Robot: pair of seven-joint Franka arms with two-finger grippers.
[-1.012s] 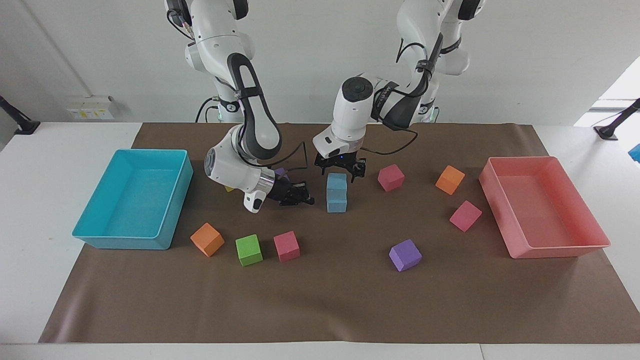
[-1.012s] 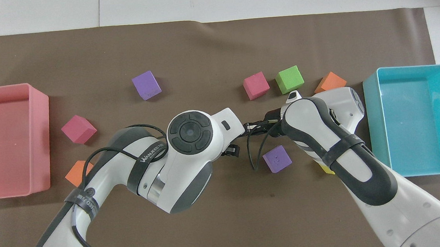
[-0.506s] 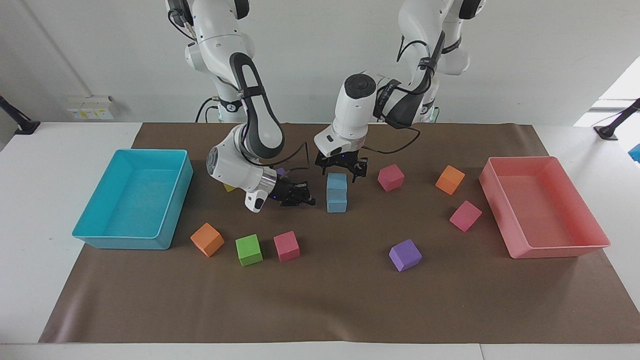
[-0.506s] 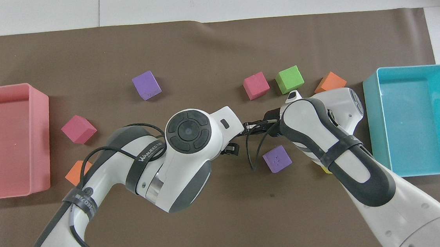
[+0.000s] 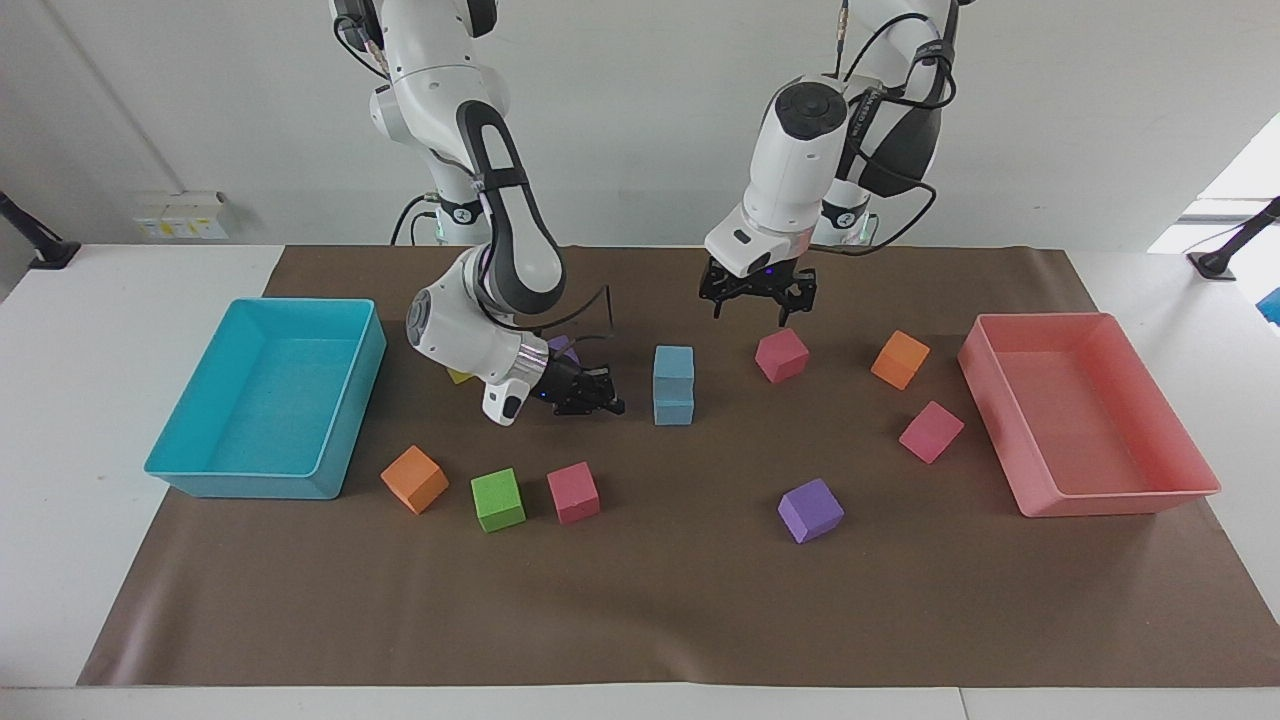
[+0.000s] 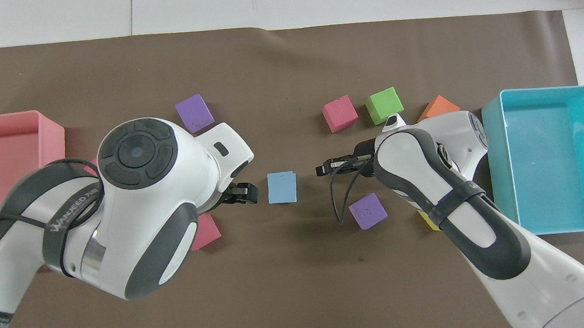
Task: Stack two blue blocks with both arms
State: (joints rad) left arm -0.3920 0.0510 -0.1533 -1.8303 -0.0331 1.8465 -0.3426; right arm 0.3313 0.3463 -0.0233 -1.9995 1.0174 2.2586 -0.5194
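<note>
Pink cube [image 5: 781, 355] & purple cube [image 6: 367, 211] near blue blocks [image 5: 673, 385].

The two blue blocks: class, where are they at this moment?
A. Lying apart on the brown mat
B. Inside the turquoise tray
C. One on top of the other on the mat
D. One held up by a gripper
C: the upper blue block sits squarely on the lower blue block, and neither gripper touches them.
</note>
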